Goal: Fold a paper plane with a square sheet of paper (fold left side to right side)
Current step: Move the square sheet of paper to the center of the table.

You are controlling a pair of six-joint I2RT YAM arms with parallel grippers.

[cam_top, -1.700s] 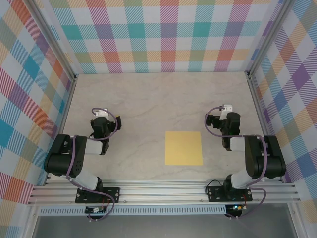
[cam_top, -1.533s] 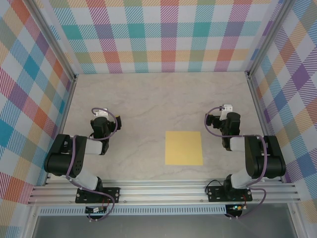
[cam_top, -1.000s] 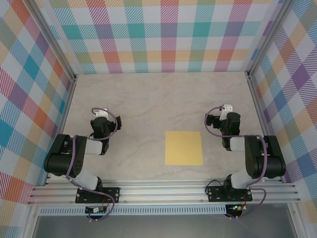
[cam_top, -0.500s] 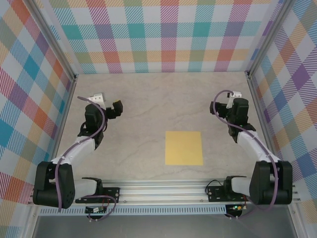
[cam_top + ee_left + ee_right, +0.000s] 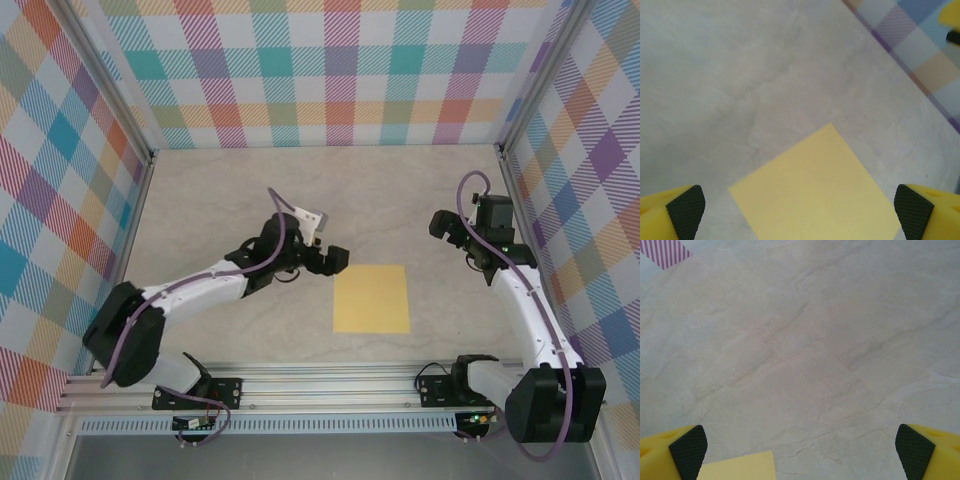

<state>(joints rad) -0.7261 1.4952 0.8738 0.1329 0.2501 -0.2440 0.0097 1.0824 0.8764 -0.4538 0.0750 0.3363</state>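
The square sheet of paper (image 5: pixel 371 298) lies flat and unfolded on the marbled table (image 5: pixel 230 190), lower centre-right in the top view. The left gripper (image 5: pixel 334 259) hangs just beside the sheet's upper left corner, jaws spread wide. In the left wrist view its dark pads (image 5: pixel 686 210) sit in the bottom corners, with a corner of the sheet between them. Higher up, at the right, the right gripper (image 5: pixel 441 224) is also spread wide, empty, above bare table beyond the sheet's upper right corner.

A plain yellow square sheet of paper (image 5: pixel 371 298), a pale grey marble-veined table (image 5: pixel 300 190), and pastel plaid panels (image 5: pixel 330 70) in teal, orange and purple.
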